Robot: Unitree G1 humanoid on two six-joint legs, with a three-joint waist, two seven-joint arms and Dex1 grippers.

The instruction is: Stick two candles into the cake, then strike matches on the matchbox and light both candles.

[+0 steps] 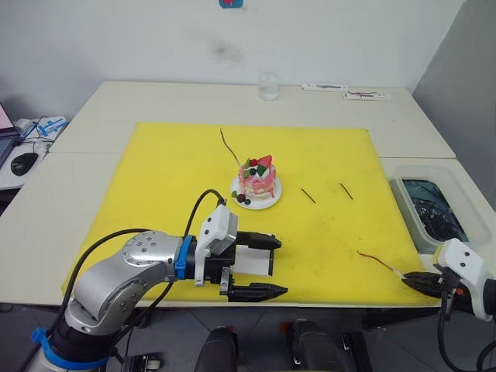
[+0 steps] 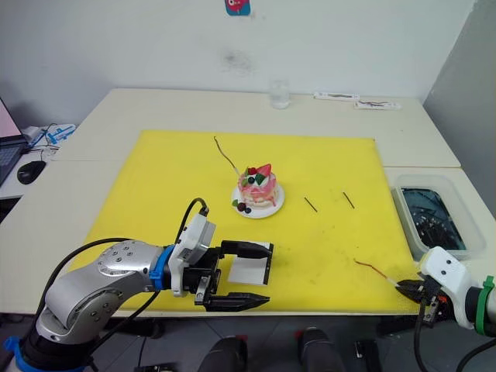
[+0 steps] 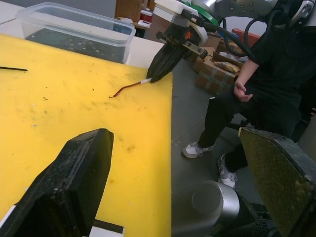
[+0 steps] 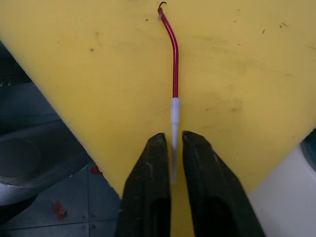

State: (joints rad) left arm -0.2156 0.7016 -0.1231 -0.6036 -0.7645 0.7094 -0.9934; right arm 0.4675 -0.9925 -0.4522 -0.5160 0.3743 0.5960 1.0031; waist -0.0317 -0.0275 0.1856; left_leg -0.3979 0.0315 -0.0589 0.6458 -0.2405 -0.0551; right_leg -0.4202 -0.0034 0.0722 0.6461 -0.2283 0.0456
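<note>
text: none legible | labels: none legible | numbers: none | signs: none

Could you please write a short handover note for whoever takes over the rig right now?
Left gripper: fingers open, straddling the matchbox near the yellow mat's front edge.
Right gripper: fingers slightly open around the pale end of one candle at the mat's front right corner.
The other candle is stuck in the cake, leaning back-left.
Two matches lie right of the cake.
Done: one candle planted. Left: plant the second, strike matches, light both.
</note>
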